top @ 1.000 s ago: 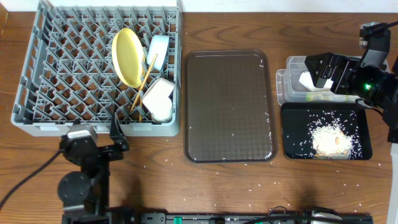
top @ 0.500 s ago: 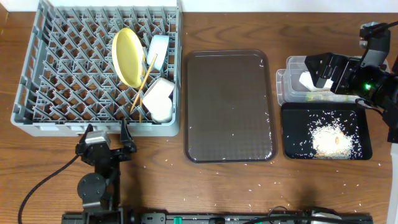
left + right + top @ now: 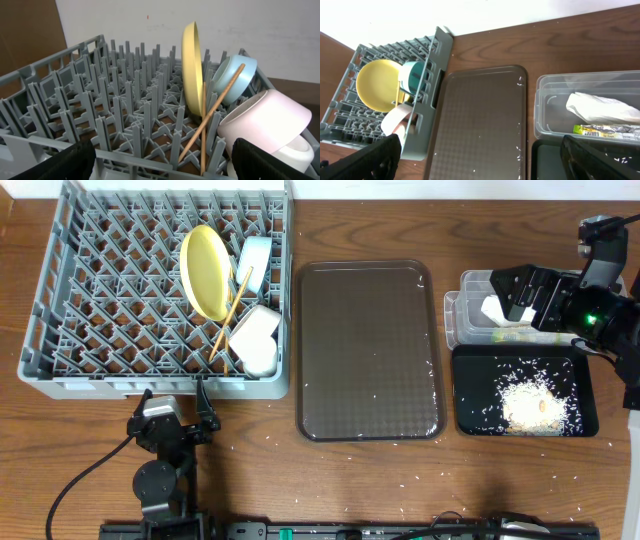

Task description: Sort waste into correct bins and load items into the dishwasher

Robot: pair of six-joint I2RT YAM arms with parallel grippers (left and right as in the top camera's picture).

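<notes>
The grey dishwasher rack (image 3: 110, 290) holds the upright yellow plate (image 3: 205, 270), light blue bowl (image 3: 255, 258), white bowl (image 3: 255, 328), white cup (image 3: 262, 362) and chopsticks (image 3: 232, 308). My left gripper (image 3: 177, 402) stands open and empty just outside the rack's front wall (image 3: 150, 160), facing the plate (image 3: 191, 65) and chopsticks (image 3: 215, 112). The right gripper (image 3: 512, 295) hovers open and empty over the clear tub (image 3: 465, 315), which contains the napkin (image 3: 600, 107) and wrapper (image 3: 605, 131). Rice scraps (image 3: 530, 402) lie in the black tray (image 3: 470, 415).
A large dark brown serving tray (image 3: 368, 350) lies between the rack and the bins, with a few rice grains on it. More grains are scattered on the wooden table (image 3: 330, 470) near the front. The left arm's cable (image 3: 70, 480) trails at the front left.
My left arm has shifted right and down, its wrist now squared to the rack. The right arm and all objects have stayed still.
</notes>
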